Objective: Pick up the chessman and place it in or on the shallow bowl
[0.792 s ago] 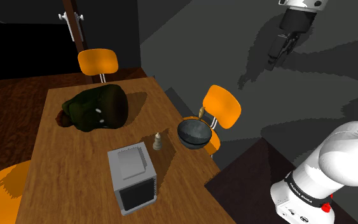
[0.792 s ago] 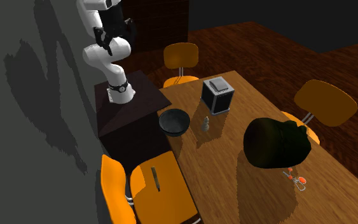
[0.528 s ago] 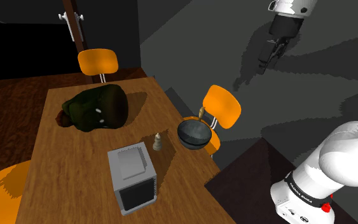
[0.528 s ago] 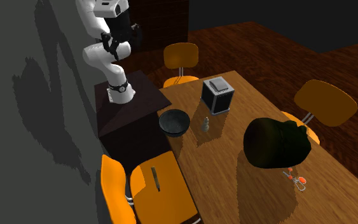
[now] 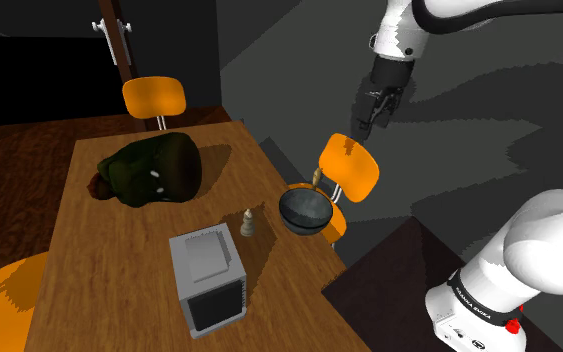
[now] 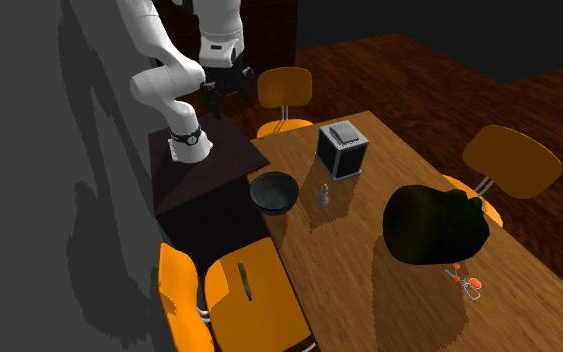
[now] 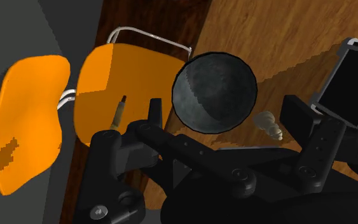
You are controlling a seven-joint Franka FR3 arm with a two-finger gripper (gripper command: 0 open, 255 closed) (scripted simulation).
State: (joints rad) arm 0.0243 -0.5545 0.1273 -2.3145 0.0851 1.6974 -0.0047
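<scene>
Chessman point(image 5: 249, 222) just beside dark bowl point(image 5: 307, 221)

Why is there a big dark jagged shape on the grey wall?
In the second exterior view, the white robot arm blocks the light, so its shadow falls on the grey wall; in the shoulder view, the dark green bag darkens the brown wooden table beside it the same way.

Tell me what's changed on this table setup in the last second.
The gripper has swung down and toward the shoulder view's left, from the upper corner to a spot above the orange chair in that view, near the shallow bowl. It is open and holds nothing. The chessman, the bowl, the grey box and the dark bag sit where they were.
</scene>
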